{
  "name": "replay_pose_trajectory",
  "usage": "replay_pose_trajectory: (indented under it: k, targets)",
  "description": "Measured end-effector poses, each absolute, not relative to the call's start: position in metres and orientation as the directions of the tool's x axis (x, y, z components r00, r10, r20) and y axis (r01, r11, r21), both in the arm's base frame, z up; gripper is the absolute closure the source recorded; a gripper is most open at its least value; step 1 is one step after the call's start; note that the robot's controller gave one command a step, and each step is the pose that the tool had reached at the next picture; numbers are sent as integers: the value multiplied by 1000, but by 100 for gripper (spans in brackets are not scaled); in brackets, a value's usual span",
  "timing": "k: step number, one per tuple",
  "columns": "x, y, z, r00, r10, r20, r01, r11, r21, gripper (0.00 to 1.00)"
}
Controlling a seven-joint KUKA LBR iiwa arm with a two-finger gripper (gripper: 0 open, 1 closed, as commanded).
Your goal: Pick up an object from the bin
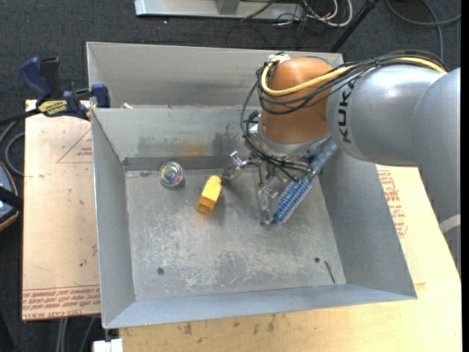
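My gripper (266, 200) hangs low over the right middle of the bin floor, under the arm's orange cover. A blue brush with pale bristles (293, 196) lies slanted right against its right side, its handle running up towards the arm. I cannot tell whether the brush is held or only touched. A small yellow block (209, 194) lies on the floor a little to the gripper's left. Further left, near the back wall, sits a small shiny round thing (171, 174).
The arm reaches in from the right and hides the bin's back right part. The bin's sloped walls rise on all sides.
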State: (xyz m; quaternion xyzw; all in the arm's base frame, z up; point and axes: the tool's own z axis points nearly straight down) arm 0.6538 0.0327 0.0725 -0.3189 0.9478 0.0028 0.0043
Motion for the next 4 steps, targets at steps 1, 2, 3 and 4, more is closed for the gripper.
replay_pose_trajectory:
  k: [1,2,3,4]
  targets:
    - [644,97,75,-999,-52,-12,-52,999,2,0]
    - [645,97,76,-999,-49,-19,-49,999,4,100]
    - [648,98,141,-999,-48,-12,-48,999,2,100]
    - [650,98,185,-999,-47,-9,-47,999,2,100]
